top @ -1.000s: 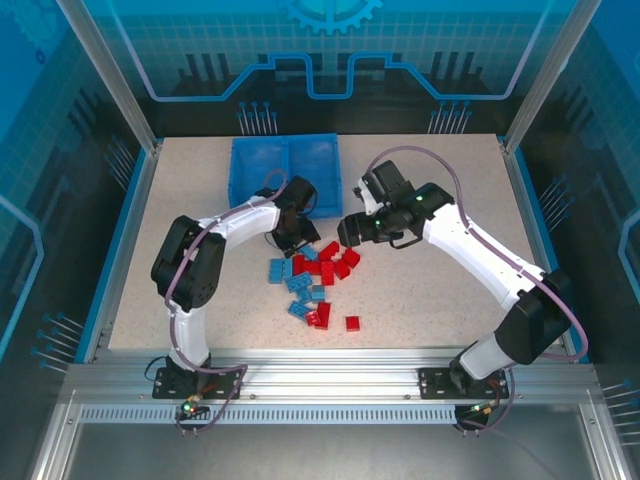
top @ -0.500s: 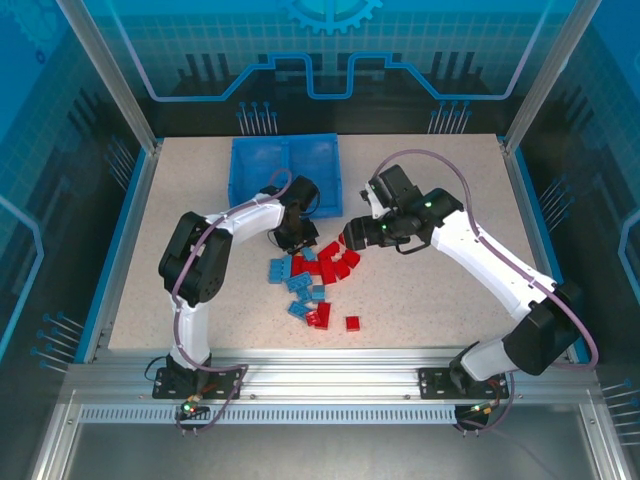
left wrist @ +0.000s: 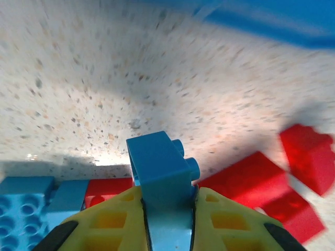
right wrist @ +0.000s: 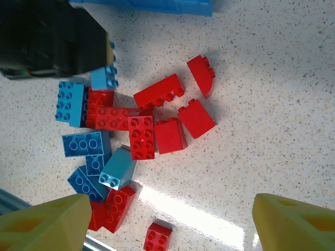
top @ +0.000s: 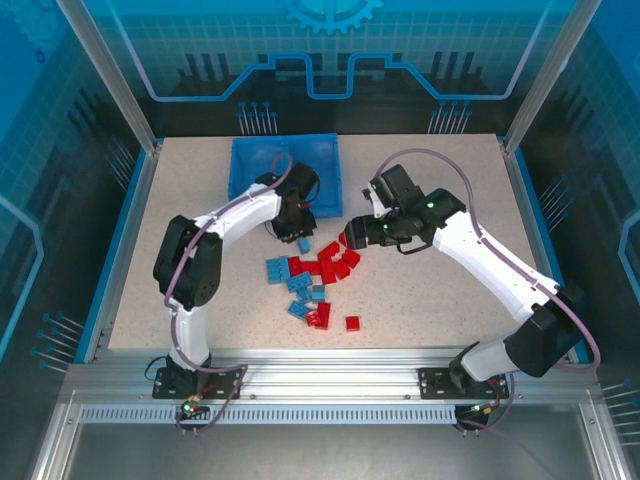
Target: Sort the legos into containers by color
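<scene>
Newly clamped, the left gripper (left wrist: 166, 201) pinches a small light-blue plastic brick (left wrist: 158, 164); the right gripper (top: 348, 238) gapes over red plastic bricks (right wrist: 157, 97).

The tabletop (top: 420, 300) lies bare left of the left arm (top: 235, 215) and right of the right arm (top: 480, 250). Between both arms, the legos (top: 318, 280) crowd the middle; the left arm overhangs the near wall of the bin (top: 237, 175)

A robotics lab cell is indicated by an aluminium frame (top: 110, 75), blue panels (top: 330, 50), and a left arm (top: 230, 222) and right arm (top: 480, 250) bolted to a rail (top: 330, 385).
</scene>
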